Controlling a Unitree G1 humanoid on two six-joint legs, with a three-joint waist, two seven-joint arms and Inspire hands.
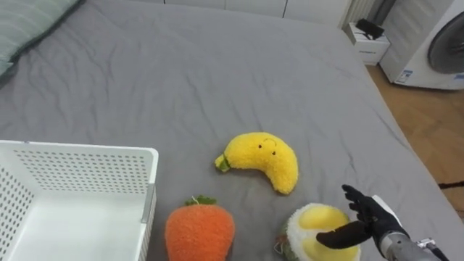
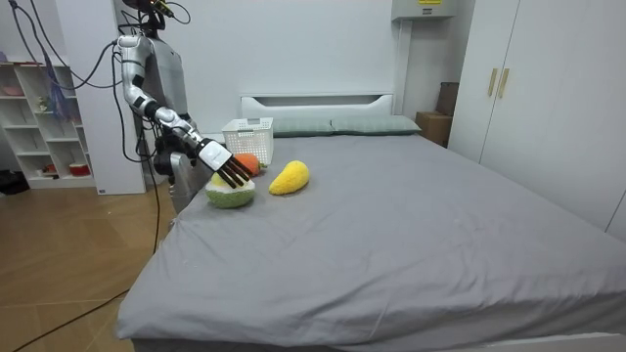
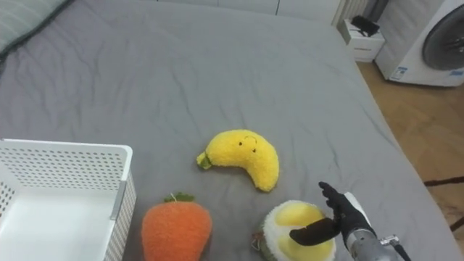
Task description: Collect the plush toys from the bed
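Three plush toys lie on the grey bed [image 1: 217, 72]: a yellow banana [image 1: 262, 159] in the middle, an orange carrot [image 1: 199, 230] at the front, and a round green, white and yellow toy [image 1: 315, 232] to its right. My right hand [image 1: 370, 217] is open just right of the round toy, fingers spread above its edge and the thumb reaching over its yellow top. A white perforated basket [image 1: 80, 151] stands at the front left, beside the carrot. In the room view I stand at the bedside on the room view's left, right hand [image 2: 227, 168] stretched over the round toy [image 2: 230, 193].
A striped pillow [image 1: 29, 22] lies at the far left corner. The bed's right edge drops to a wooden floor with a washing machine [image 1: 435, 43] and a small white box [image 1: 366, 40] beyond. Most of the bed past the banana is bare sheet.
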